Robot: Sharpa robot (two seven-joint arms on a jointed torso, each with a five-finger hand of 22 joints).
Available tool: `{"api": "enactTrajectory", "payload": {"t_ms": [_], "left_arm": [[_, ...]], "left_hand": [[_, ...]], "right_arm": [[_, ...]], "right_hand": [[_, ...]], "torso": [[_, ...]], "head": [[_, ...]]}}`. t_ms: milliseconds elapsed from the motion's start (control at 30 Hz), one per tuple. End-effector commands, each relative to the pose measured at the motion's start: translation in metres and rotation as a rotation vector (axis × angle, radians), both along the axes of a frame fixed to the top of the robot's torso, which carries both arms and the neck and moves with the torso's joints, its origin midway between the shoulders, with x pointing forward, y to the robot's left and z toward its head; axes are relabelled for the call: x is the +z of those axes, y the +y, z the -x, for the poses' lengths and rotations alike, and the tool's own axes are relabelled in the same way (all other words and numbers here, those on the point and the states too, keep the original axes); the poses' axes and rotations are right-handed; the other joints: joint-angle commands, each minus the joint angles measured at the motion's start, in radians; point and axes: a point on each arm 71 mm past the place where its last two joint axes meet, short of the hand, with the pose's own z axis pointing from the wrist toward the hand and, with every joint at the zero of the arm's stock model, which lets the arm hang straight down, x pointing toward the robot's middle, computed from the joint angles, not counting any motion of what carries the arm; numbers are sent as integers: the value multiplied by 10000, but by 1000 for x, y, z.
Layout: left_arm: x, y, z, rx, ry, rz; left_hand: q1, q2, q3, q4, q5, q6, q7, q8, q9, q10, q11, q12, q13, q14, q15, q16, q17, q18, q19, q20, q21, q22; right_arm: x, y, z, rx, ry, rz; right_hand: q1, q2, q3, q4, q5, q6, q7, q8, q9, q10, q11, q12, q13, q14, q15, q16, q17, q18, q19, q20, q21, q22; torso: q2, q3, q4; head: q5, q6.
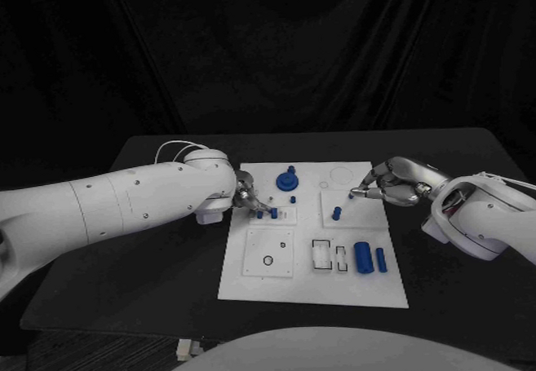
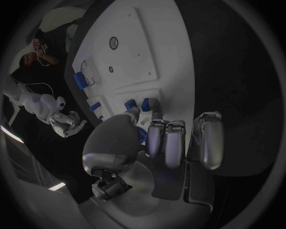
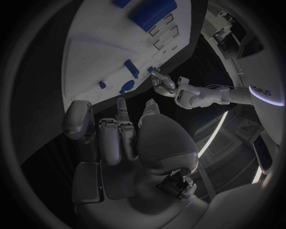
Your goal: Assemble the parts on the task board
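Here, left robot hand [image 1: 245, 194] above task board [image 1: 313, 278].

We can make out one piece of lettering, on the robot's body [image 3: 238, 93] in the right wrist view. It is too small and bent to read with any certainty.
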Motion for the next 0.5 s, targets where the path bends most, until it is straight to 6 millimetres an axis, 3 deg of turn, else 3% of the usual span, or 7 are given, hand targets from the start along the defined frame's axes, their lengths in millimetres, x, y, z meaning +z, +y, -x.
{"api": "enactTrajectory", "payload": {"t_ms": [33,200,267,300,367,467,500], "left_arm": [[1,1,3,153,-360,514],[19,7,2,344,-1162,1112],[30,9,-1,377,-1666,1429],[38,10,-2,390,-2070,1661],[56,11,-6,350,-3036,2234],[79,10,-10,0,-4233,3160],[85,9,-11,-197,-4605,3493]], "left_hand": [[18,-62,-136,0,162,-101,-22,94,63,464,-68,-2,1788,1039,-67,27,2633,169,313,-84,12,2122],[428,-39,-290,-18,845,-159,-73,304,198,517,-117,82,1848,1039,-104,27,2633,148,369,-116,125,2152],[1072,-5,-195,-31,1752,-248,-110,383,234,549,-155,133,1884,1039,-134,27,2633,137,397,-156,185,2168],[1262,-9,-161,-37,1989,-286,-119,388,228,545,-163,127,1878,1039,-145,27,2633,134,402,-158,197,2171],[1612,-51,-90,-9,2507,-735,4,62,-22,404,-66,-87,1700,1039,-82,27,2633,136,372,-127,162,2163],[1915,-107,-28,1,2541,-1201,212,-380,-434,31,103,-605,1284,908,79,-268,2400,212,156,-23,-240,2051],[2237,-160,31,17,2399,-1535,518,-896,-1107,-432,401,-1127,885,703,299,-604,2151,284,-169,194,-740,1915]], "right_arm": [[-1,-2,1,-121,57,68],[-1,-3,1,-150,64,81],[-1,-3,1,-145,51,73],[-1,-4,1,-138,30,60],[0,-4,2,-118,-44,11],[2,-5,3,-103,-199,-81],[3,-5,3,-98,-255,-113]], "right_hand": [[82,31,-47,11,37,-25,-53,29,9,587,-61,-38,1964,615,-69,-46,838,64,-19,-4,-44,1073],[83,30,-50,14,35,-25,-53,29,9,587,-61,-38,1964,612,-69,-50,831,67,-24,-4,-57,1070],[83,30,-50,14,35,-25,-53,29,9,587,-61,-38,1964,612,-69,-50,831,67,-24,-4,-57,1070],[83,30,-50,14,35,-25,-53,29,9,587,-61,-38,1964,612,-69,-50,831,67,-24,-4,-57,1070],[83,30,-50,14,35,-25,-53,29,9,587,-61,-38,1964,612,-69,-50,831,67,-24,-4,-57,1070],[82,25,-56,17,33,-24,-53,29,10,584,-61,-41,1961,611,-69,-53,826,66,-23,-4,-57,1071],[80,23,-58,18,32,-23,-53,30,10,591,-61,-35,1970,615,-69,-43,844,63,-17,-4,-40,1076]], "torso": [[-9,-1,7],[-8,1,4],[-7,-3,3],[-5,-1,0],[-7,1,-3],[-7,2,-3],[-8,0,0]], "head": [[-24,0],[-26,0],[-25,0],[-30,0],[-30,0],[-35,0],[-46,0]]}}
